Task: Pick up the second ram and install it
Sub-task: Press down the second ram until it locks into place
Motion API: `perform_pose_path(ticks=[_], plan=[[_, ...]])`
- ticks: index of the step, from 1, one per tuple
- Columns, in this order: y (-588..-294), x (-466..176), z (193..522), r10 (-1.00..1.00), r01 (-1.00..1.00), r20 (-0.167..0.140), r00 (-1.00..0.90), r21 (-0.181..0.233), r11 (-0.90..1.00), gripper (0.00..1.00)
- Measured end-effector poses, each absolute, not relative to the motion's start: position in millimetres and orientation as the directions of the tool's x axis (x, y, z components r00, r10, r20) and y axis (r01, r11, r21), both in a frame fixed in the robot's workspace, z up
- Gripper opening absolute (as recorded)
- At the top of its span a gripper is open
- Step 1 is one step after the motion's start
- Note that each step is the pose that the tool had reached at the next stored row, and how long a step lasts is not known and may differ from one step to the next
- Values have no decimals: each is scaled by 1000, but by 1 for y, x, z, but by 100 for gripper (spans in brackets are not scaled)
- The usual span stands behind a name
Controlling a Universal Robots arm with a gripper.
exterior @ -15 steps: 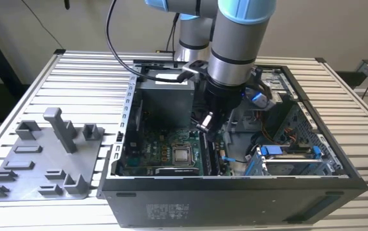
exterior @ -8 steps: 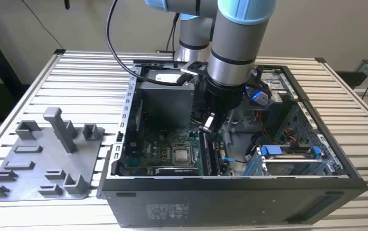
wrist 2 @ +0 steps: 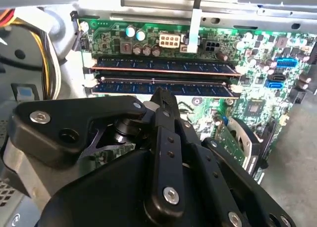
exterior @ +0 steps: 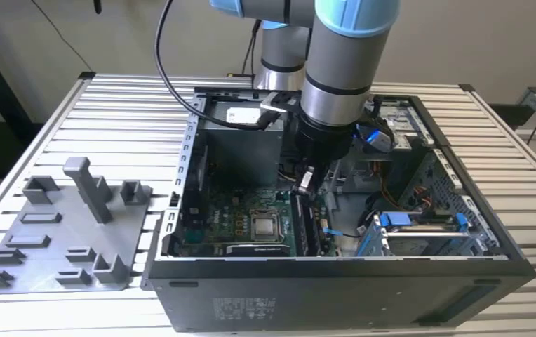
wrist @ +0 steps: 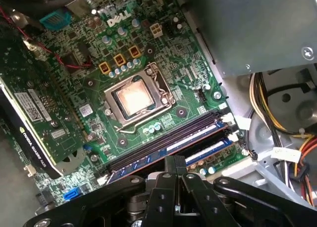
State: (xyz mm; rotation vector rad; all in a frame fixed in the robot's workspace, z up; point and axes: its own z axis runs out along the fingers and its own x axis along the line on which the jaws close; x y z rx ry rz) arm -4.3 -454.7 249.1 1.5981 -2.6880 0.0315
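Observation:
My gripper hangs inside the open computer case, low over the green board. Both wrist views show its black fingers closed together, with nothing visible between them. The second ram is a long dark stick with blue chips, lying in the slot right under the fingertips. It appears again in the first wrist view. Whether the tips touch it I cannot tell. Another stick sits in the slot beside it, and white latches stand at the slot ends.
The processor socket and a graphics card lie further along the board. Yellow and black cable bundles hang by the case wall. A grey holder with upright posts stands on the slatted table at the exterior view's left.

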Motion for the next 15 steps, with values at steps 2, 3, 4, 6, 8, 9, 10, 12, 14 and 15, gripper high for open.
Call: perform_pose_path(ticks=[2,3,4,6,8,9,10,12,14,15], plan=[[-455,-5,249,-892,-892,23,-451,-10,451,11],[-455,-5,249,-899,-899,23,-437,-10,437,11],[-455,-5,249,-906,-906,23,-423,-10,423,11],[-455,-5,248,-917,-918,23,-398,-10,398,11],[-455,-5,248,-928,-928,23,-373,-10,373,11],[-455,-5,248,-932,-932,22,-362,-10,362,11],[-455,-6,248,-936,-936,22,-351,-10,351,11],[-455,-6,248,-945,-945,22,-327,-9,327,11],[-455,-6,248,-954,-954,23,-300,-8,300,11],[-455,-6,248,-958,-958,23,-287,-7,286,11]])
